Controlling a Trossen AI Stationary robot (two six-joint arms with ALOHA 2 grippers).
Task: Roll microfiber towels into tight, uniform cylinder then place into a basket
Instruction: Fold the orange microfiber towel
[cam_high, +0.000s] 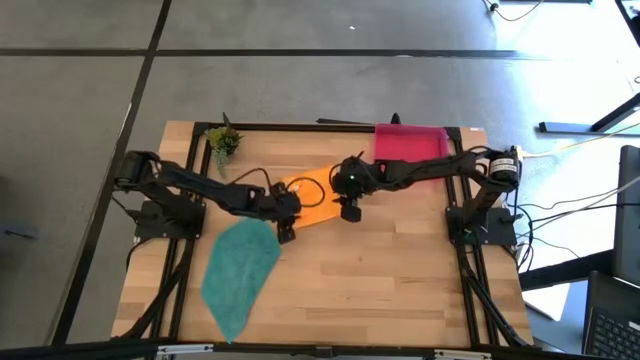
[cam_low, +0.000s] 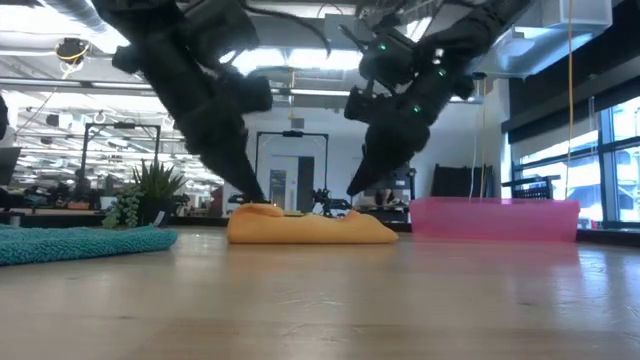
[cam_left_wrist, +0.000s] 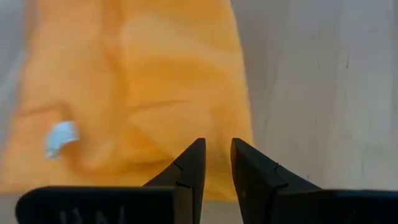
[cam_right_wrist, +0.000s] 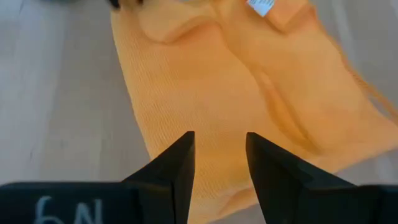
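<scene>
1. We see a light wooden table (cam_high: 380, 280) with a black frame, standing on a grey floor crossed by dark lines; cables trail off on the right side.
2. In the low view the room behind is a large open space with ceiling lights, windows to the right and a doorway in the middle distance.
3. A small green plant (cam_high: 224, 140) stands at the table's far left corner.
4. The orange towel (cam_high: 318, 196) lies near the table's middle, folded and rumpled rather than rolled; from table height it reads as a low, lumpy mound (cam_low: 310, 228). A small white label (cam_left_wrist: 60, 138) shows on it.
5. The teal towel (cam_high: 238, 272) lies spread flat at the near left, well apart from the orange one.
6. The pink basket (cam_high: 410, 141) sits at the far edge, right of centre, with neither towel in it.
7. The left gripper (cam_left_wrist: 216, 163) is at the orange towel's left end, fingers slightly apart with nothing between them.
8. The right gripper (cam_right_wrist: 219, 163) hangs over the towel's right end, fingers apart, gripping nothing.
</scene>
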